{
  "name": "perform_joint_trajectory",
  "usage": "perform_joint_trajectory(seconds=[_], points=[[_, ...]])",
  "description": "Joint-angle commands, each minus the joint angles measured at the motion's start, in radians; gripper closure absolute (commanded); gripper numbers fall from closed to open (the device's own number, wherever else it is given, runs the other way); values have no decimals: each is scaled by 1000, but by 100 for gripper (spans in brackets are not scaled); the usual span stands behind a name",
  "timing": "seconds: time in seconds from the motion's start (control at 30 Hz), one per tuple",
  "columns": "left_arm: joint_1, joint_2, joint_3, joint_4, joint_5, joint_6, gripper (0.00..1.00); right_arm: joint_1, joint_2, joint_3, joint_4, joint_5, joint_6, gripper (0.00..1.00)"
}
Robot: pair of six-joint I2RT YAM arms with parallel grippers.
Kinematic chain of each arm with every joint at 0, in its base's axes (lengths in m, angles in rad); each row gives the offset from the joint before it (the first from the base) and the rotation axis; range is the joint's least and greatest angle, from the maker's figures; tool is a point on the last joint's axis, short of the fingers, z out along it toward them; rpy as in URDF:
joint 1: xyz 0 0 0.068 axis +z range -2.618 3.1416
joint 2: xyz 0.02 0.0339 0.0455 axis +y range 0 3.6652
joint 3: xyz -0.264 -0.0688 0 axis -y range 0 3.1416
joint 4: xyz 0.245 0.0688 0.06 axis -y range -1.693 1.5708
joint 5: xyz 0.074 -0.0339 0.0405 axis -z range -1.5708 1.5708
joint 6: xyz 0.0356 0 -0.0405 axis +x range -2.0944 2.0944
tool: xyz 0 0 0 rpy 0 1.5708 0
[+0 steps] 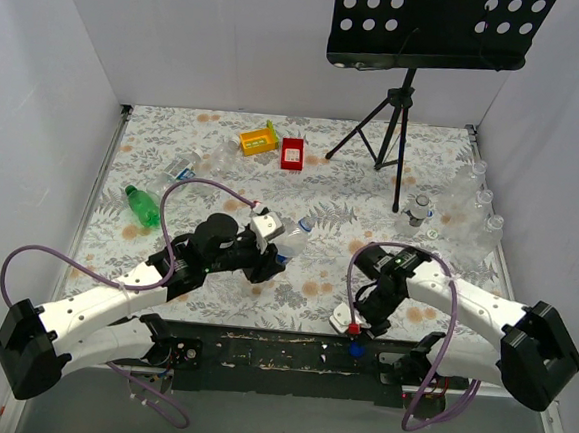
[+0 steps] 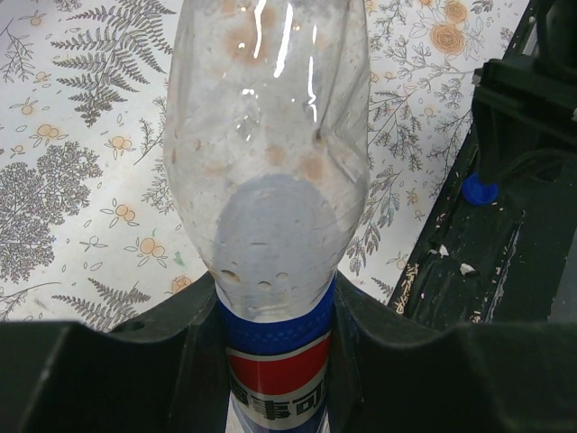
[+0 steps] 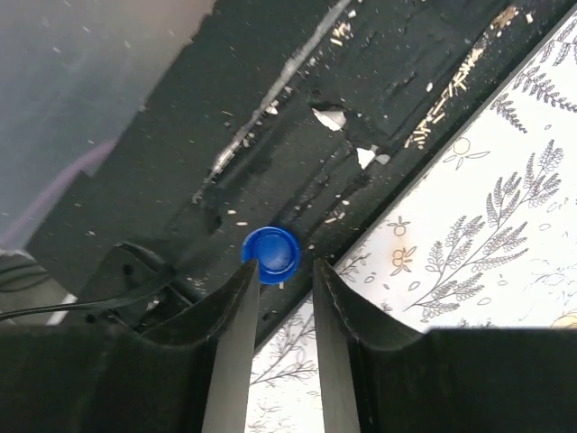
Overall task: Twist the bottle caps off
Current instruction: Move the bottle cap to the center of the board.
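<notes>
Left claw [image 2: 278,336] clamped on the Pepsi bottle [image 2: 270,180]; right claw [image 3: 281,271] above a blue cap [image 3: 270,253].

My left fingers press the bottle from both sides just at its blue-and-red label, the clear body running away from my wrist over the flowered table [image 1: 176,127] (whether this bottle has a cap on it, I cannot tell). My right fingers stand a narrow gap apart with nothing between them, and the blue cap lies by itself on the black base plate [image 3: 297,117] just past their tips, near the table's edge. Farther off, a green bottle [image 1: 142,207] lies at the left, clear bottles [image 1: 476,201] crowd the right edge, and a red box [image 1: 292,154] sits beside a yellow box [image 1: 258,139].
</notes>
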Motion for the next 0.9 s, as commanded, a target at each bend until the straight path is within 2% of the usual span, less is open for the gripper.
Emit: perform_joint_trajectory(seconds=[0.0,0.2,0.5,0.8,0.87], points=[[3,-27,5,11,-12,-9,92,76,41,-17,139,90,47,64],[3,-32,1,5,-19,-15,92,143,96,-55,211,162,61,65],[2,-41,-5,4,-23,-15,92,190,122,-80,222,179,65,69],[3,-56,-7,-3,-36,-16,92,209,131,-60,205,162,90,96],[3,-64,-10,-1,-39,-18,92,209,127,-46,198,155,105,99]])
